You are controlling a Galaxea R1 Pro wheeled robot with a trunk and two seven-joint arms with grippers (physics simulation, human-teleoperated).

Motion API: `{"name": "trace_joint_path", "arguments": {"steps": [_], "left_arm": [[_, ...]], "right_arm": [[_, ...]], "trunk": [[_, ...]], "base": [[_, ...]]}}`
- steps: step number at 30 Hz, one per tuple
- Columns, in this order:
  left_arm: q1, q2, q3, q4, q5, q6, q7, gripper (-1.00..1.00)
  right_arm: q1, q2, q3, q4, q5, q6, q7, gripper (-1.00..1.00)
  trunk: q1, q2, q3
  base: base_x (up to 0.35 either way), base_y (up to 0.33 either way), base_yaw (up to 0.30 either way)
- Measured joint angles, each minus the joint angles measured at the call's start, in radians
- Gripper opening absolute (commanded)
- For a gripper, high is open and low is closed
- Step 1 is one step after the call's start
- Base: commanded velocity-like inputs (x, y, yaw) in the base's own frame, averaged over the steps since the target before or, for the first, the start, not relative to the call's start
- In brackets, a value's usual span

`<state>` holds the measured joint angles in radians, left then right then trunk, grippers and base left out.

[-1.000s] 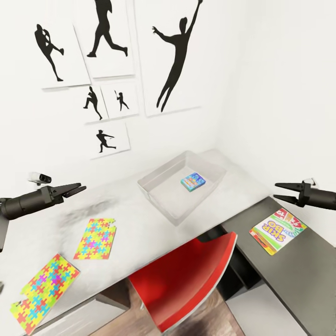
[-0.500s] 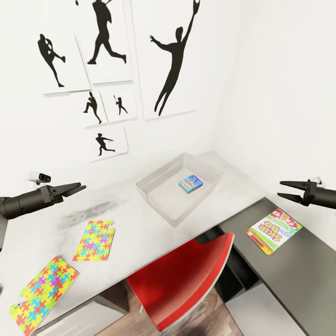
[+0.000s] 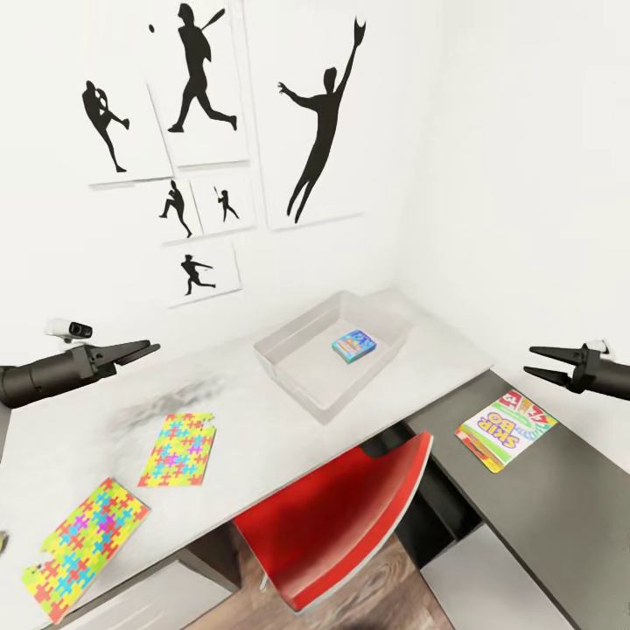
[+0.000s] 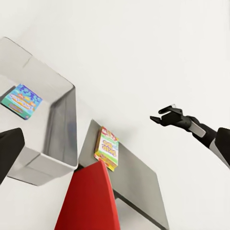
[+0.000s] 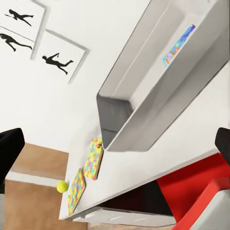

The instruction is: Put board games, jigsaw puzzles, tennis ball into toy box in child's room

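I read this as the approach before a pick: both of my arms hang in the air over the table (image 3: 289, 437) with nothing in them, both grippers spread equally wide and empty. The toy box (image 3: 302, 350) sits toward the back corner and already holds one blue board game (image 3: 353, 346) lying flat on its floor. What I judge is left on the table: the Skip-Bo game (image 3: 506, 429) on the lower dark side section, just below my right gripper, the two jigsaw puzzles, one (image 3: 179, 449) near the middle of the pale top and the other (image 3: 83, 547) at the near edge, and the tennis ball (image 5: 62, 186), which I see from the right wrist camera close to the near left end of the table by the puzzles. The red chair (image 3: 341, 525) is tucked in between me and the box. My best next move looks like the Skip-Bo game with the right arm; I would keep the jaws wide open, come down over one long edge and pinch across the thin side, since a flat box lying flush gives little to grab, then lift well above the box wall before letting go.
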<state>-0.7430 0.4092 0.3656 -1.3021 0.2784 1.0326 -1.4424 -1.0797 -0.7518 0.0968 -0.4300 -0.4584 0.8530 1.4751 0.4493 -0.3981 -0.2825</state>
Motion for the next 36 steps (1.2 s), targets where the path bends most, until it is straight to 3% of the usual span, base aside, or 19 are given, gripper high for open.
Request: {"name": "trace_joint_path", "arguments": {"steps": [10, 24, 36], "left_arm": [[0.000, 0.026, 0.004, -0.008, 0.008, 0.002, -0.001, 1.00], [0.001, 0.029, 0.003, -0.026, 0.008, 0.004, -0.002, 1.00], [0.000, 0.029, 0.005, -0.025, 0.007, 0.004, -0.003, 1.00]], "right_arm": [[0.039, -0.003, -0.016, 0.001, 0.001, -0.031, 0.003, 1.00], [0.082, -0.004, -0.045, 0.001, -0.001, -0.037, 0.003, 1.00], [0.104, -0.004, -0.048, 0.002, -0.001, -0.049, 0.003, 1.00]], "trunk": [[0.000, 0.000, 0.016], [0.000, 0.000, 0.038], [0.000, 0.000, 0.058]], "base": [[-0.001, 0.000, -0.094], [0.000, 0.000, -0.101], [-0.039, 0.026, -0.108]]}}
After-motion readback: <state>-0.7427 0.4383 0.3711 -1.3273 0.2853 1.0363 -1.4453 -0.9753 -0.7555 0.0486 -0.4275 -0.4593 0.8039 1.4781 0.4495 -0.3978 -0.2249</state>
